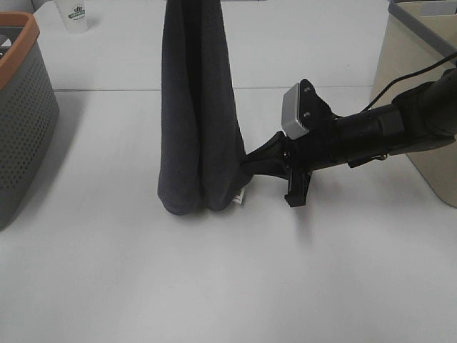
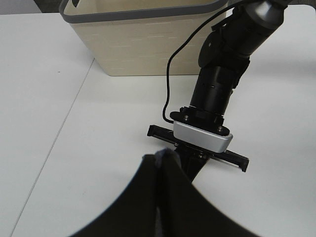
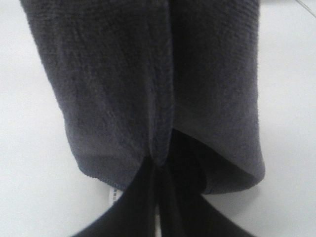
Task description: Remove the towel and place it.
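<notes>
The dark charcoal-grey towel (image 1: 198, 107) hangs straight down from above the top of the exterior high view, and its folded lower end just touches the white table. A small white tag (image 1: 241, 196) shows at its lower right corner. My right gripper (image 1: 250, 158) reaches in from the right and is shut on the towel's lower right edge. In the right wrist view its black fingers close on the cloth (image 3: 113, 74) at the gripper (image 3: 158, 168). My left gripper (image 2: 158, 165) is out of the exterior view. Its fingers are pressed together over a sliver of towel (image 2: 159, 157).
A grey perforated basket with an orange rim (image 1: 21, 121) stands at the left edge. A beige bin with a grey rim (image 1: 421, 93) stands at the right, behind the right arm (image 2: 217, 94). A white cup (image 1: 75, 14) stands at the back left.
</notes>
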`<state>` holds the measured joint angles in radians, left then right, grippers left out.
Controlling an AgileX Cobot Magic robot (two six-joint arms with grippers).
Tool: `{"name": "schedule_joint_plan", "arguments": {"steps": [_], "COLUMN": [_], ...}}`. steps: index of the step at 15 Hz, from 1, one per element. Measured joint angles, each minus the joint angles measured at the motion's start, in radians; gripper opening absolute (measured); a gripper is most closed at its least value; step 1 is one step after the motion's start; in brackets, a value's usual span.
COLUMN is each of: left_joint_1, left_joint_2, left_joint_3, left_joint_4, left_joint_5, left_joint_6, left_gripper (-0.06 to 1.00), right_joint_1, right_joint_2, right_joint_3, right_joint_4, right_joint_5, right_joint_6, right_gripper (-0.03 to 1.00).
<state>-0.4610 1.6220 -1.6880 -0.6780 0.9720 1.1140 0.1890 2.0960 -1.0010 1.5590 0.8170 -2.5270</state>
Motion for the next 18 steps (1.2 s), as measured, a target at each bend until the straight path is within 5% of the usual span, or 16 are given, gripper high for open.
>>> {"name": "schedule_joint_plan", "arguments": {"steps": [4, 7, 11, 14, 18], "left_joint_1": [0.000, 0.000, 0.000, 0.000, 0.000], "left_joint_2": [0.000, 0.000, -0.001, -0.002, -0.002], "left_joint_3": [0.000, 0.000, 0.000, 0.000, 0.000], "left_joint_4": [0.074, 0.173, 0.275, 0.312, 0.323], "left_joint_5": [-0.105, -0.187, -0.246, -0.311, -0.450], "left_joint_6": [-0.178, -0.425, -0.638, -0.786, -0.918], "left_gripper": [0.00, 0.00, 0.00, 0.00, 0.00], "right_joint_1": [0.000, 0.000, 0.000, 0.000, 0.000], "right_joint_2": [-0.127, -0.246, -0.423, -0.535, -0.566], "right_joint_3": [0.000, 0.000, -0.008, -0.118, -0.366], "right_joint_4": [-0.245, -0.417, -0.612, -0.911, -1.346], "right_joint_5": [-0.055, -0.104, -0.133, -0.109, 0.056], "right_joint_6": [0.346, 0.597, 0.840, 1.146, 1.494], "right_gripper": [0.02, 0.02, 0.02, 0.02, 0.02]}}
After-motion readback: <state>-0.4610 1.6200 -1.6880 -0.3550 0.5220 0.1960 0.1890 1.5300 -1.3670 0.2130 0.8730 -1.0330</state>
